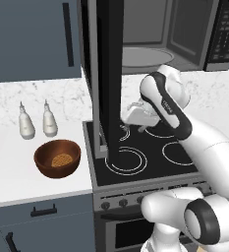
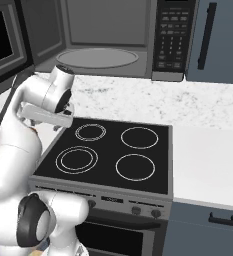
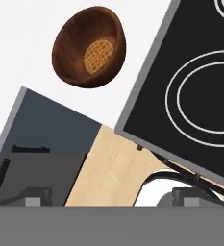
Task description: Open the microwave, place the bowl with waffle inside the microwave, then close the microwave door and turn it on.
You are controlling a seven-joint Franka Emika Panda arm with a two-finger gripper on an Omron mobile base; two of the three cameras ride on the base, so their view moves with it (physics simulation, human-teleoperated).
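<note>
white counter [image 1: 17, 167] | reddish-brown bowl [image 1: 57, 158] holds gridded golden waffle [image 1: 61, 160] | end effector [image 1: 135, 114] seemingly spread, empty

you see a white marble counter [image 1: 17, 170], blue-grey cabinets [image 1: 27, 39], a black stove [image 2: 113, 155] and light wood floor [image 3: 111, 173].

bowl [image 1: 57, 158]: on the counter [image 1: 17, 167] left of the stove [image 2: 113, 152]; in the hand view, above and between the fingers [image 3: 34, 197]
waffle [image 1: 61, 160]: in the bowl
bottles [image 1: 36, 121]: two, side by side on the counter behind the bowl
microwave [image 2: 108, 37]: above and behind the stove
door [image 1: 108, 74]: swung out over the stove's left side
stove burner [image 3: 205, 98]: up and right of the fingers
</note>
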